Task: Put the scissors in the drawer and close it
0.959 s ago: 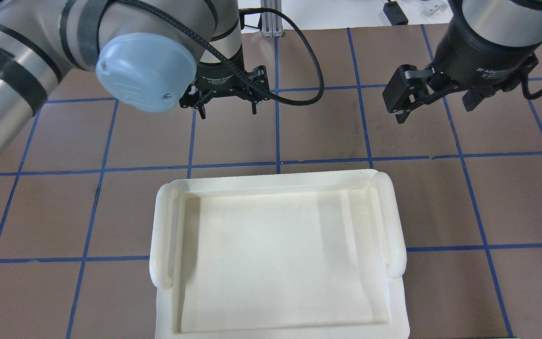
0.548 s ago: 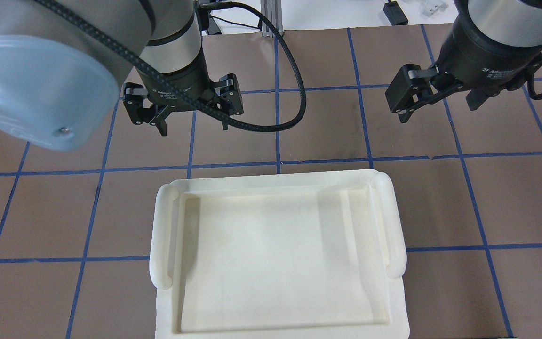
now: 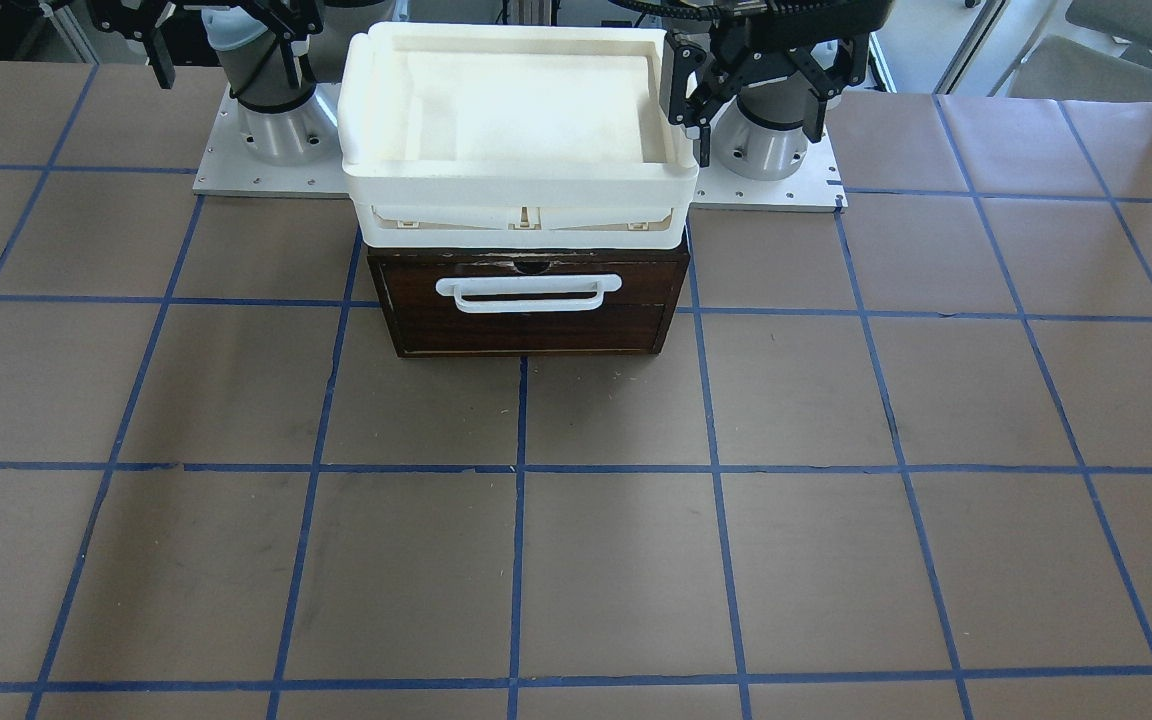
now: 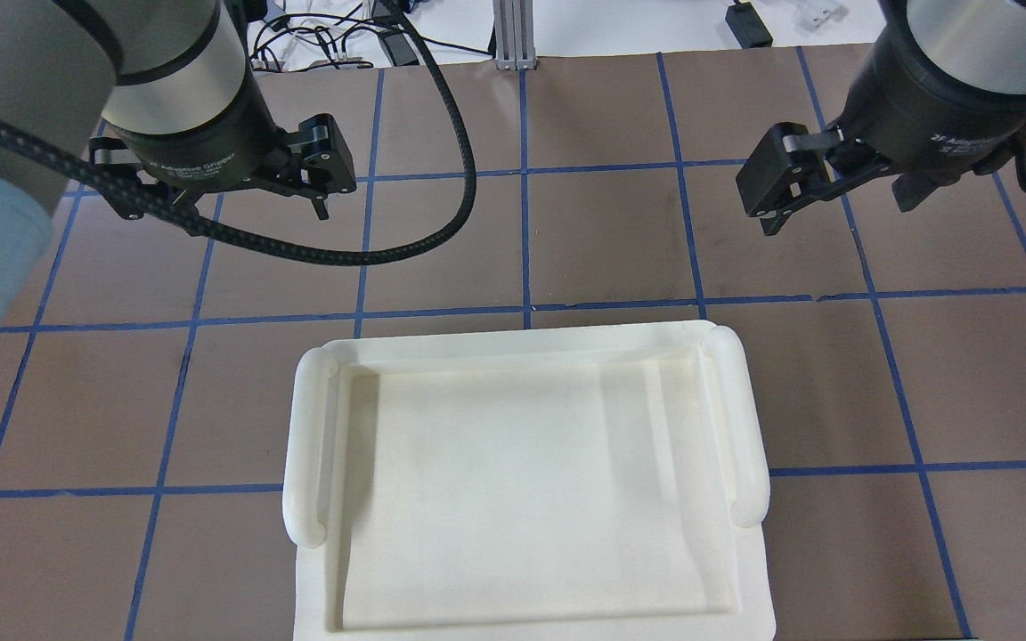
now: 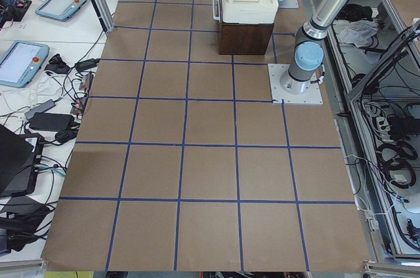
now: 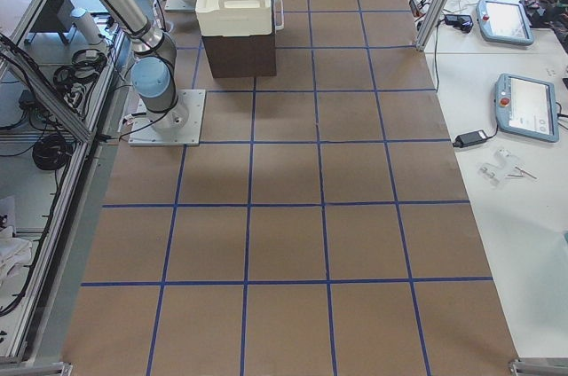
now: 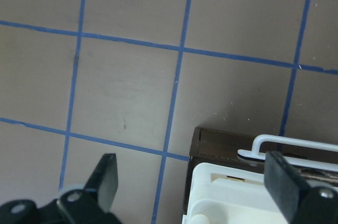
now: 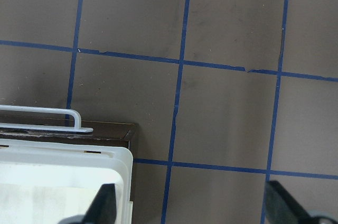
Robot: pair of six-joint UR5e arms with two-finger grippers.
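Two claws spread empty; drawer shut, scissors unseen
The left claw (image 4: 228, 209), the drawer (image 3: 526, 325) mid robot-side edge of the counter (image 3: 836, 400), the right claw (image 4: 838, 209): the handle (image 3: 526, 292) runs along that edge, facing away from both; neither looks nearer.

A cabinet (image 6: 238, 55) stands on the table (image 3: 576, 560), holding the drawer (image 3: 528, 325), which is shut. The bar handle (image 3: 528, 292) is on the cabinet face turned away from the robot. A tray (image 4: 522, 343) rests on top of the cabinet. Two arm bases stand behind the cabinet, one at each back corner. The left gripper (image 4: 223, 200) hangs above and left of the cabinet, the right gripper (image 4: 838, 205) above and right.
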